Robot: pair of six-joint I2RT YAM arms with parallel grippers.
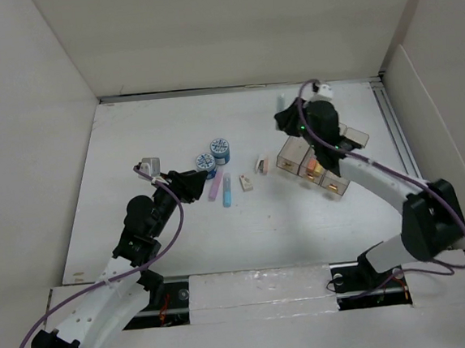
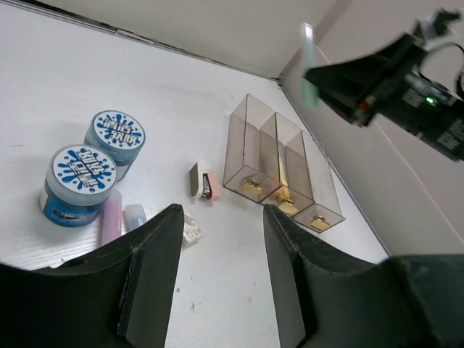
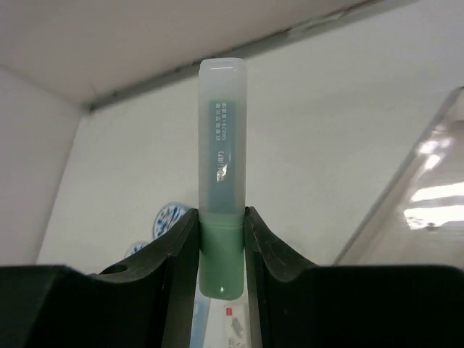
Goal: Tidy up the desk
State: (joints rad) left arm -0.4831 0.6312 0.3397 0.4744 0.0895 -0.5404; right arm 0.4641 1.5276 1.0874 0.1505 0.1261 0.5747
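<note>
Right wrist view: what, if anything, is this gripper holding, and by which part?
The right gripper holds a slim green plastic marker, pinched by its green cap end; the frosted barrel sticks out free.

A flat white desk (image 1: 302,225) is seen from above. It is closed in by white walls: a back wall (image 1: 236,27), a left wall (image 1: 19,160) and a right wall (image 1: 446,98). A metal rail (image 1: 397,131) is set along the right edge (just below the right wall). A dark line (image 1: 241,86) is seen under the back wall. Everything is lit softly and evenly.
</note>
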